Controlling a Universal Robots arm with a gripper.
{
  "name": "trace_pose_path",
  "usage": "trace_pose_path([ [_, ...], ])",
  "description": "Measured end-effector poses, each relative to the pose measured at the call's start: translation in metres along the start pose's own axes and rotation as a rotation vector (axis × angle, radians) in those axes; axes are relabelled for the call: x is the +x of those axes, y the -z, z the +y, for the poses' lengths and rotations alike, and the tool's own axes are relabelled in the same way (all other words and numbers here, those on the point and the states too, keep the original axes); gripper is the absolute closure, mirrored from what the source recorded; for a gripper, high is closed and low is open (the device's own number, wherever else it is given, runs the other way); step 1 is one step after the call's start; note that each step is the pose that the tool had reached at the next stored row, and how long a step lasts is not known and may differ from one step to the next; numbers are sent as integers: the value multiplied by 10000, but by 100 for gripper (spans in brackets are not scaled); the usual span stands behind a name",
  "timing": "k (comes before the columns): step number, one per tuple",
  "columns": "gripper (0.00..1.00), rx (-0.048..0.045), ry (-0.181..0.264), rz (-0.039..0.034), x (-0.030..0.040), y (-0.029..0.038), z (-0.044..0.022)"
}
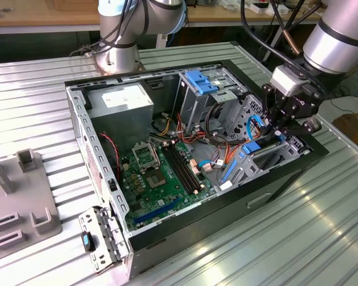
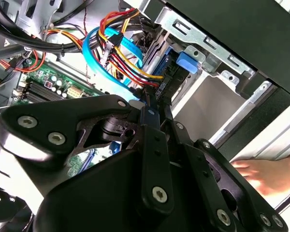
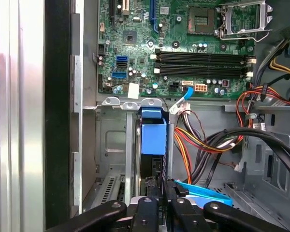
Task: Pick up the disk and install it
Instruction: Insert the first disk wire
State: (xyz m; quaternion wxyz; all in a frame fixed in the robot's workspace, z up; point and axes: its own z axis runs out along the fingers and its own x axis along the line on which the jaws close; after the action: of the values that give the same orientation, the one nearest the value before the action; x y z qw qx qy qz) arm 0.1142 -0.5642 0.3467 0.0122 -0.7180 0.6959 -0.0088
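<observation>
The disk [image 1: 255, 149], a dark body in a bright blue carrier, stands on edge in the metal drive bay [image 1: 273, 159] at the corner of the open computer case on the exterior view's right. My gripper [image 1: 280, 132] hangs straight over it, shut on its upper edge. In the first wrist view the disk [image 3: 153, 137] runs edge-on between my fingertips [image 3: 147, 193], and its blue tab lies against the bay's rim by the motherboard. My gripper [image 3: 158, 189] is shut there too. In the second wrist view my gripper [image 2: 152, 104] pinches the same edge, with the blue carrier [image 2: 186, 61] beyond it.
Bundled power wires [image 3: 208, 145] and a blue data cable [image 2: 94, 53] crowd the bay's side. The motherboard [image 1: 161, 173], a tall drive cage with a blue bracket [image 1: 201, 81] and a power supply [image 1: 120, 102] sit in the case. A person's hand [image 2: 270, 174] rests outside the case wall.
</observation>
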Motion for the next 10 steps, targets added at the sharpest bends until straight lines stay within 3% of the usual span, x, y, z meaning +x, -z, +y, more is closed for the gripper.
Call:
trace_pose_path([
  [10,83,33,2,-1,0,-14,3],
])
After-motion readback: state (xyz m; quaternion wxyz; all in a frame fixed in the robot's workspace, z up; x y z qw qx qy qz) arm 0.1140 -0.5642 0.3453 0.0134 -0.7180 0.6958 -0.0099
